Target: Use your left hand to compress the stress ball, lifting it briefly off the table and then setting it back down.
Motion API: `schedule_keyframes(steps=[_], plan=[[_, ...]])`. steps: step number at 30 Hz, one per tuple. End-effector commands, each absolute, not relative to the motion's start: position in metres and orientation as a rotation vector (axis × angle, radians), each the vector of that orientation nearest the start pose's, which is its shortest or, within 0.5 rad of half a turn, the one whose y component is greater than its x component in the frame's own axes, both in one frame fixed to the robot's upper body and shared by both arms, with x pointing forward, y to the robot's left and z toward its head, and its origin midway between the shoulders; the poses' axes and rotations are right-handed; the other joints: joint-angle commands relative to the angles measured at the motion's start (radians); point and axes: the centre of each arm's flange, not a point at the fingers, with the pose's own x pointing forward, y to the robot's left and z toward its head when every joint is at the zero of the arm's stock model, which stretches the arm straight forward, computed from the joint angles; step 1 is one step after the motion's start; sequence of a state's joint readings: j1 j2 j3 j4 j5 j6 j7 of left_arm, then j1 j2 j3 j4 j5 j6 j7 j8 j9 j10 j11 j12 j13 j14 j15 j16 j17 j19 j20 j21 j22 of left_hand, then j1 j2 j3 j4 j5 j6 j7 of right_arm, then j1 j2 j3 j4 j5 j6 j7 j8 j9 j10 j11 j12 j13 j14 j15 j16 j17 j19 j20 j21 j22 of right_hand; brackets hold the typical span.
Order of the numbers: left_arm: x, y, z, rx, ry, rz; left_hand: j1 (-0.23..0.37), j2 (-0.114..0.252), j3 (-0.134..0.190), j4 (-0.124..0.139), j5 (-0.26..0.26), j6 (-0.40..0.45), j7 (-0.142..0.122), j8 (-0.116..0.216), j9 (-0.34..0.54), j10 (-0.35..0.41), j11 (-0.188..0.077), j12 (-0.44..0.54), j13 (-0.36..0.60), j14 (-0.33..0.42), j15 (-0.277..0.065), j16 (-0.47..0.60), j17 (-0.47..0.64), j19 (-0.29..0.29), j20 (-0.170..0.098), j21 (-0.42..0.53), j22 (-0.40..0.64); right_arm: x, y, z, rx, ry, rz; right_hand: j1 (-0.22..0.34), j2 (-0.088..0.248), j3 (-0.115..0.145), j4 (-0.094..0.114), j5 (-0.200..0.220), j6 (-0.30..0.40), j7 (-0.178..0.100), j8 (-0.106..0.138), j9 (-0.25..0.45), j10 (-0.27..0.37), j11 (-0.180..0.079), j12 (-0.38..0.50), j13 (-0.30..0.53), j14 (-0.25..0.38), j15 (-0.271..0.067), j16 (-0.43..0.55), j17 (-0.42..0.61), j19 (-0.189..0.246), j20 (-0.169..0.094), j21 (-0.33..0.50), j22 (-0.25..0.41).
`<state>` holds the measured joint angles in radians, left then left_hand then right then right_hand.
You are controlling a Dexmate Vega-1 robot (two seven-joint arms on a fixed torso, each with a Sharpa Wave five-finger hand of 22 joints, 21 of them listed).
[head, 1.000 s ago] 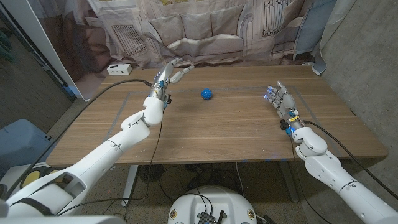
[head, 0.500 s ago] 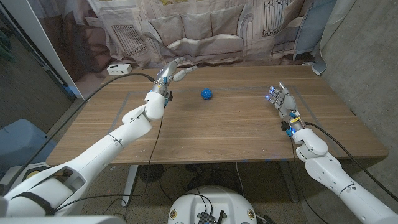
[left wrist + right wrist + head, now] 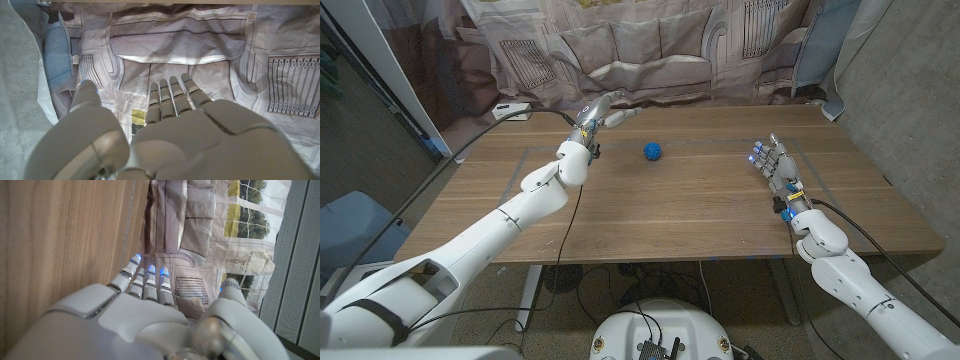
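**Stress ball sits alone mid-counter, both hands empty**

Stress ball point(image 3: 653, 151), small, round and bright blue with a nubbly, spiky-looking surface, rests on the wooden counter point(image 3: 670, 210) toward its far side, roughly central between the two arms. Nothing touches it.

Over on the left, the left hand point(image 3: 601, 114) is raised near the counter's far edge, up and to the left of the ball and clearly apart from it. Its pale grey, smooth-shelled fingers point(image 3: 623, 113) are extended and loosely spread toward the ball's side, holding nothing. From the left wrist view that same hand point(image 3: 170, 130) shows a smooth rounded palm with the fingers straight and side by side and the thumb set off to one side, pointed at a printed fabric backdrop point(image 3: 180, 45) with a creased sofa pattern.

On the right, the right hand point(image 3: 775, 166) stands by the counter's right side, well apart from the ball, fingers level and slightly parted, tips glowing blue, nothing in its grasp. The right wrist view confirms it: the right hand point(image 3: 145, 315), matte grey plates, straight fingers with blue-lit tips, sits just beside the wood-grain surface.

A black cable point(image 3: 490, 135) runs along the left arm. A small white box point(image 3: 510, 109) lies at the counter's far left corner.
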<state>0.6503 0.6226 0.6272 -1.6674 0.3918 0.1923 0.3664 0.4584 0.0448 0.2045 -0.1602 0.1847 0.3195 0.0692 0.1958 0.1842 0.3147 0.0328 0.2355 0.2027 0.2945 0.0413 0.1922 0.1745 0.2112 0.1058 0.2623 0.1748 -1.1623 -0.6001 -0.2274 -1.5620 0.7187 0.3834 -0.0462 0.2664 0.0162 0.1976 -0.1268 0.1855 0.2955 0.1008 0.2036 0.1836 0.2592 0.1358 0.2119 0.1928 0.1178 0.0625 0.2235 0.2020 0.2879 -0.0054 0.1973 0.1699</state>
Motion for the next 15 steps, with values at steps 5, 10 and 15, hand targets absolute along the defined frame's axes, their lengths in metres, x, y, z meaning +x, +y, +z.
schedule_keyframes(steps=[5, 10, 15], plan=[[0.605, 0.174, 0.106, 1.188, -0.813, 0.243, 0.025, 0.004, 0.011, -0.004, -0.003, -0.011, -0.001, -0.005, 0.003, -0.012, 0.002, -0.009, 0.003, -0.012, -0.002, -0.005, 0.004, 0.013, 0.011, -0.003, 0.003, 0.577, -0.333, -0.081, 0.130, -0.642, 0.128, 0.007, 0.000, -0.003, -0.003, 0.000, 0.013, 0.000, 0.000, 0.005, 0.012, 0.000, 0.000, 0.002, 0.007, 0.007, -0.005, 0.004, 0.007, 0.003, 0.000, 0.001], [0.606, 0.168, 0.109, 1.226, -0.806, 0.232, 0.032, 0.003, 0.013, -0.005, -0.004, -0.010, -0.001, -0.004, 0.003, -0.012, 0.001, -0.009, 0.003, -0.012, -0.005, -0.005, 0.004, 0.020, 0.019, -0.003, 0.003, 0.577, -0.333, -0.082, 0.136, -0.641, 0.126, 0.006, 0.000, -0.003, -0.003, -0.001, 0.016, 0.002, 0.001, 0.005, 0.013, -0.002, 0.000, 0.002, 0.009, 0.007, -0.005, 0.005, 0.009, 0.005, 0.000, 0.001], [0.608, 0.159, 0.112, 1.262, -0.798, 0.202, 0.037, -0.001, 0.013, -0.005, -0.005, -0.009, 0.001, -0.003, 0.003, -0.010, 0.007, -0.009, 0.003, -0.010, -0.004, -0.004, 0.003, 0.029, 0.016, -0.002, 0.002, 0.575, -0.334, -0.083, 0.142, -0.642, 0.120, 0.007, 0.001, -0.004, -0.003, -0.001, 0.017, 0.003, 0.001, 0.005, 0.015, -0.001, 0.000, 0.002, 0.010, 0.007, -0.005, 0.005, 0.011, 0.005, 0.001, 0.001]])
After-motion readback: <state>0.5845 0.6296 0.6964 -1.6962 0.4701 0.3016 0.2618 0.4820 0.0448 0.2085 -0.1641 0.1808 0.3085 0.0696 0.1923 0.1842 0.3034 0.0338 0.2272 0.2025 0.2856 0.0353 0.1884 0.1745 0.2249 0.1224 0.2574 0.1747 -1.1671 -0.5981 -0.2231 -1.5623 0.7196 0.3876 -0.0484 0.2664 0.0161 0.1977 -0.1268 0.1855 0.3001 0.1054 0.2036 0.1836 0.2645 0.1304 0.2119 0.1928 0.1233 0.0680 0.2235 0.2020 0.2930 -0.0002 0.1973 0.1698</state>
